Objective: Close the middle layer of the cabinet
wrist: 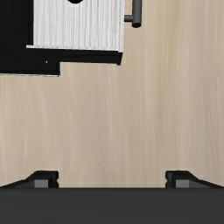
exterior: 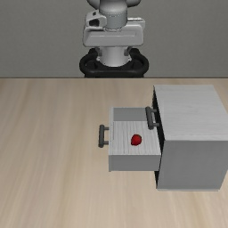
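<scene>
Cabinet (exterior: pixel 189 134) stands on the desk (exterior: pixel 53 151) at the exterior view's right. Its middle drawer (exterior: pixel 125 161) is pulled out leftward, handle (exterior: pixel 101 135) leading, with a red object (exterior: pixel 136 140) inside. I see my hand (wrist: pixel 112 179) over the desk, fingers (wrist: pixel 39 178) spread wide.

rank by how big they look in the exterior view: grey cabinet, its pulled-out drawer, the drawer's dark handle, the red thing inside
1. grey box-shaped cabinet
2. pulled-out grey drawer
3. dark bar handle on the drawer front and small red object inside it: near alike, handle longer, object fatter
</scene>
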